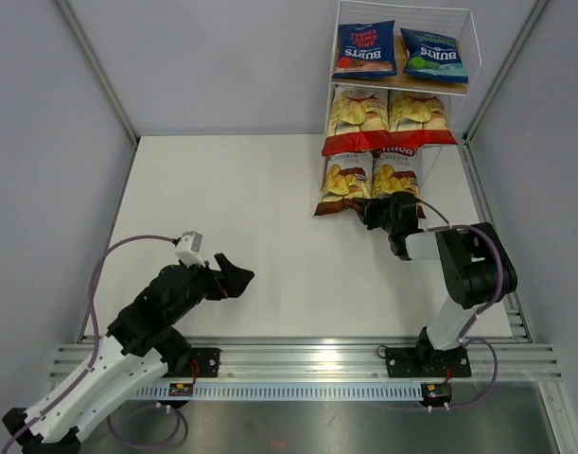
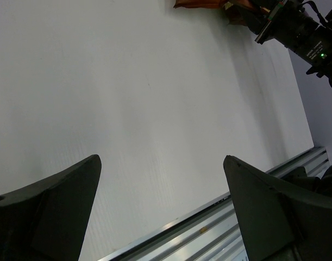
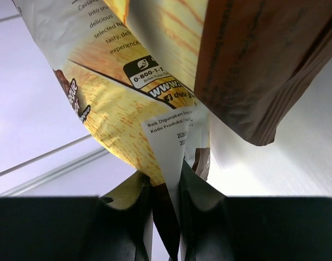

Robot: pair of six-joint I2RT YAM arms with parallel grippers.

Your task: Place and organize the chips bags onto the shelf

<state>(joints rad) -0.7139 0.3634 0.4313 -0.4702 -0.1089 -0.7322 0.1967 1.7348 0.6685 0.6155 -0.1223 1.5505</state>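
1. Already two Burts bags (image 1: 364, 49) fill the top tier of the shelf (image 1: 457, 88), two red-and-white bags (image 1: 355, 118) the middle.
2. The right gripper (image 1: 388, 210), jaws clenched, pinches one brown bag (image 1: 397, 172) by its seam at the shelf's foot, beside its twin (image 1: 343, 184); seating them likely remains.
3. The left gripper (image 2: 161, 196), jaws gaping, hovers far from the shelf.

Shelf (image 1: 399, 79) with chips bags (image 1: 364, 49), table's (image 1: 251, 199) far right

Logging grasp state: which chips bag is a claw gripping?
The glossy brown cassava bag at bottom left of the stack; the right claw pinches its lower edge.
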